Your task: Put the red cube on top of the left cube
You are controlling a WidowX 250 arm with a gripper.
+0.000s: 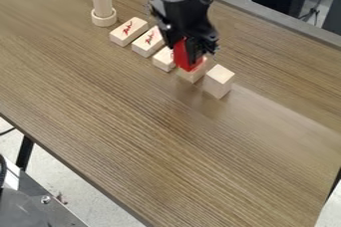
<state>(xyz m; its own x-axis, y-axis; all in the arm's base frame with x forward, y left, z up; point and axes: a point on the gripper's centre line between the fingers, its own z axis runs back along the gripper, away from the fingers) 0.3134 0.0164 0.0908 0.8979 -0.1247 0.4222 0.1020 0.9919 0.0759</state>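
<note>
The black gripper [192, 51] hangs at the upper middle, over the right part of a row of pale wooden blocks. It is shut on the red cube [181, 56], which it partly covers. The red cube is tilted and overlaps two blocks below it; whether it touches them I cannot tell. At the left end of the row lies the left block [128, 31] with a red mark on top, and beside it a similar marked block [148, 42]. A third block [163, 59] and a fourth block [191, 74] are partly hidden by the red cube.
An upright pale block [218, 81] stands at the right end of the row. A wooden cylinder on a round base [104, 18] stands at the upper left. The wooden table [153, 141] has its back edge behind the arm, with dark equipment beyond it.
</note>
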